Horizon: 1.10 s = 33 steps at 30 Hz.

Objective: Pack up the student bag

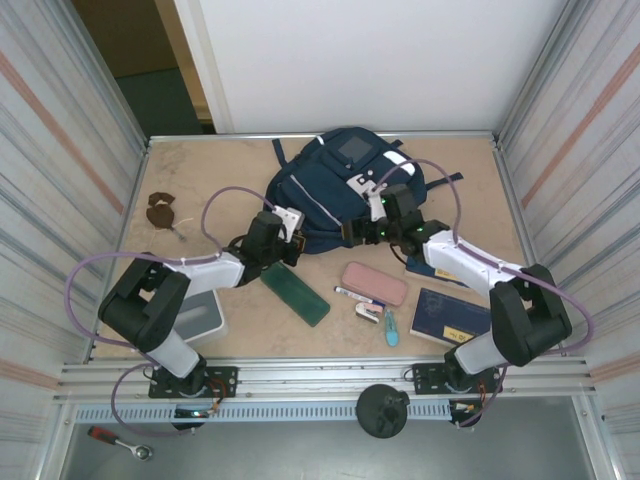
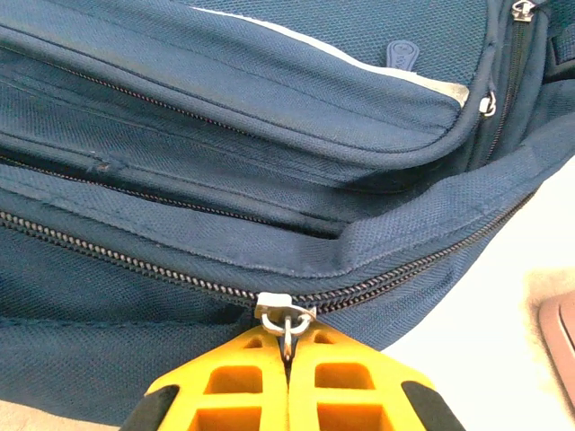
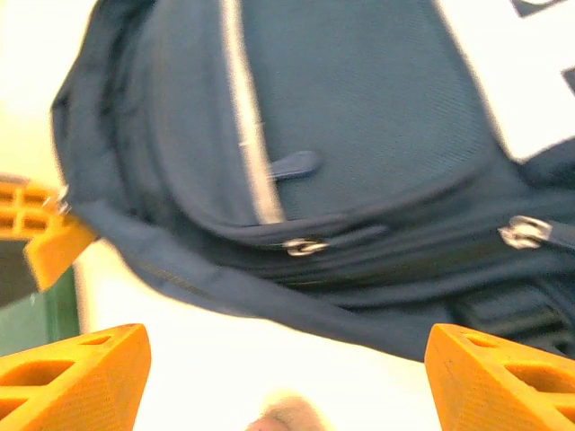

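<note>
The student bag, a large navy-blue backpack with a grey patch and pale trim, lies at the back middle of the table. My left gripper sits at the bag's near left edge. In the left wrist view it is shut on the metal zipper pull of the bag's main zipper, right at the slider. My right gripper hovers at the bag's near right edge. In its own view it stands wide open with nothing between its fingers, facing the bag.
In front of the bag lie a green pencil case, a pink pencil pouch, a pen, a small light-blue item and a dark-blue booklet. A brown object rests at the left. Metal walls enclose the table.
</note>
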Tool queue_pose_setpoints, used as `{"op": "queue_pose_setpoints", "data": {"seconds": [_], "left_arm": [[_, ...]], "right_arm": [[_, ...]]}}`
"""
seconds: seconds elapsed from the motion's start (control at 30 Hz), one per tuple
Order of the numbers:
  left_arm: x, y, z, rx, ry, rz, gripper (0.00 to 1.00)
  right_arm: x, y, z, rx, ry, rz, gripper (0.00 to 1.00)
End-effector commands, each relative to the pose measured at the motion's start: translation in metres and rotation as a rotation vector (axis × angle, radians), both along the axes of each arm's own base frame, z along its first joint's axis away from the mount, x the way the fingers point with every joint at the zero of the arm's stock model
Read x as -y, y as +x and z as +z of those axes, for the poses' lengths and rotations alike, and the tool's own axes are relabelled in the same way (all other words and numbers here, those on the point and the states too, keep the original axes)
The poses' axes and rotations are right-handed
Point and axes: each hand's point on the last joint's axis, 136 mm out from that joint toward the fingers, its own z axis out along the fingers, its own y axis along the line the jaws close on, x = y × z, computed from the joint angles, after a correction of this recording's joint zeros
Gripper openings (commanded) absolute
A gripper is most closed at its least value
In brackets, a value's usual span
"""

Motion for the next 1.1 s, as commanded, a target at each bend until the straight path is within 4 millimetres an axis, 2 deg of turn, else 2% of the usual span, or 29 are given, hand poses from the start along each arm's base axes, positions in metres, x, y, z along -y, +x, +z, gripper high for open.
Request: {"op": "queue_pose_setpoints", "data": {"seconds": [0.0, 0.13, 0.27, 0.33, 0.37, 0.47, 0.6, 0.87, 0.97, 1.07], "left_arm": [[0.006, -0.002, 0.018, -0.002, -0.080, -0.044, 0.00], [0.006, -0.002, 0.022, -0.016, -0.124, -0.048, 0.00], [0.006, -0.002, 0.023, -0.025, -0.139, -0.051, 0.00], [0.004, -0.001, 0.023, -0.027, -0.147, -0.045, 0.00], [0.003, -0.001, 0.024, -0.029, -0.155, -0.038, 0.00], [-0.005, 0.003, 0.022, -0.041, -0.175, -0.006, 0.00], [-0.023, 0.011, 0.016, -0.056, -0.151, 0.070, 0.00], [-0.054, 0.026, 0.003, -0.071, 0.004, 0.210, 0.00], [-0.052, 0.028, -0.001, -0.100, 0.026, 0.204, 0.00], [-0.043, 0.027, 0.001, -0.120, -0.005, 0.165, 0.00]], "right_arm": [[-0.023, -0.002, -0.007, 0.097, -0.170, 0.190, 0.79], [-0.057, 0.003, -0.014, 0.118, -0.197, 0.290, 0.79], [-0.079, 0.014, -0.027, 0.120, -0.224, 0.346, 0.74], [-0.084, 0.019, -0.036, 0.109, -0.241, 0.355, 0.64], [-0.083, 0.021, -0.040, 0.105, -0.253, 0.355, 0.55], [-0.073, 0.024, -0.050, 0.090, -0.292, 0.331, 0.29], [-0.040, 0.028, -0.050, 0.067, -0.316, 0.239, 0.13], [0.011, 0.029, -0.040, 0.064, -0.334, 0.112, 0.04], [0.025, 0.036, -0.038, 0.059, -0.349, 0.072, 0.02], [0.028, 0.039, -0.031, 0.060, -0.339, 0.058, 0.02]]}}
